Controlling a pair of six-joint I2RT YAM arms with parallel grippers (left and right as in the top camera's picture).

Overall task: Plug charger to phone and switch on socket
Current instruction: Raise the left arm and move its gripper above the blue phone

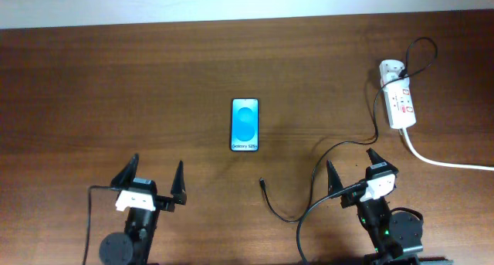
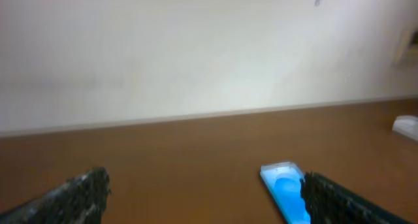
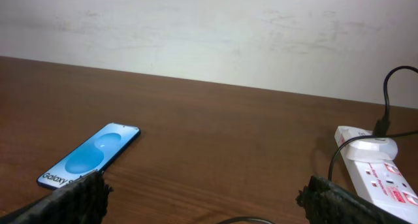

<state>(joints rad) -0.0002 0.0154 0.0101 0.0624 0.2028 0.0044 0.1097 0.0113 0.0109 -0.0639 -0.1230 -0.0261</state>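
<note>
The phone lies flat mid-table, blue screen up, "Galaxy" text at its near end; it also shows in the left wrist view and the right wrist view. The socket lies at the far right with a white plug adapter in it, also in the right wrist view. The charger cable runs from the adapter, looping to a loose connector tip below the phone. My left gripper is open and empty, near left of the phone. My right gripper is open and empty, over the cable loop.
The socket's thick white cord runs off the right edge. The table's far edge meets a white wall. Both arm bases sit at the near edge.
</note>
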